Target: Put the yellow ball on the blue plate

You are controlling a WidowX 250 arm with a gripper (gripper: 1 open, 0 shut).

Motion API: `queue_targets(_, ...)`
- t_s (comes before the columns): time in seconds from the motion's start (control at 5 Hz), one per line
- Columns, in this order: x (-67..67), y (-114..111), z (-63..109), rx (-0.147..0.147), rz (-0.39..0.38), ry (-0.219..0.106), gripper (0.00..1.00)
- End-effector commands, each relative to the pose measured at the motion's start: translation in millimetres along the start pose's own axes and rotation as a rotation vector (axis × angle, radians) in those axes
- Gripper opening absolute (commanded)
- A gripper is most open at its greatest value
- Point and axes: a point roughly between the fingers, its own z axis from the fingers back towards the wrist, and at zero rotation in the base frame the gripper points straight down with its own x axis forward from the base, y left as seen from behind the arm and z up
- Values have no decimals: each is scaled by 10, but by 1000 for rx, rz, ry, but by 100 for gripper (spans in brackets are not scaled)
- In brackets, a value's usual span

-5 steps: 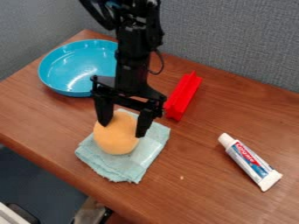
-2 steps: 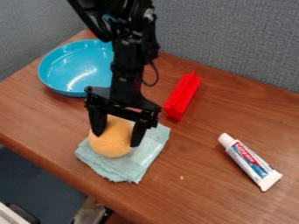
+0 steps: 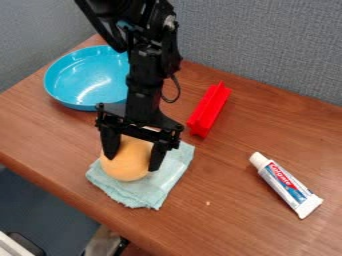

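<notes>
The yellow ball (image 3: pixel 128 164) rests on a pale teal folded cloth (image 3: pixel 144 178) near the table's front edge. My gripper (image 3: pixel 131 152) points down over it, open, with one black finger on each side of the ball; I cannot tell whether the fingers (image 3: pixel 104 140) touch it. The arm hides the ball's top. The blue plate (image 3: pixel 83 76) sits at the back left of the table, with nothing in it.
A red block (image 3: pixel 207 108) stands just right of the arm. A toothpaste tube (image 3: pixel 286 184) lies at the front right. The brown table's front edge (image 3: pixel 54 170) runs close to the cloth.
The gripper has sunk slightly and shifted left, so its fingers now straddle the ball lower down. The ball has shifted slightly left and toward the front; the cloth has stayed put.
</notes>
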Motion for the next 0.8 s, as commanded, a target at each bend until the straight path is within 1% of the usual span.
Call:
queue_targets(0.0,-26,-77,-33,-2,-8,3,100)
queue_targets(0.6,-41,-112,-84,9,12,15,100)
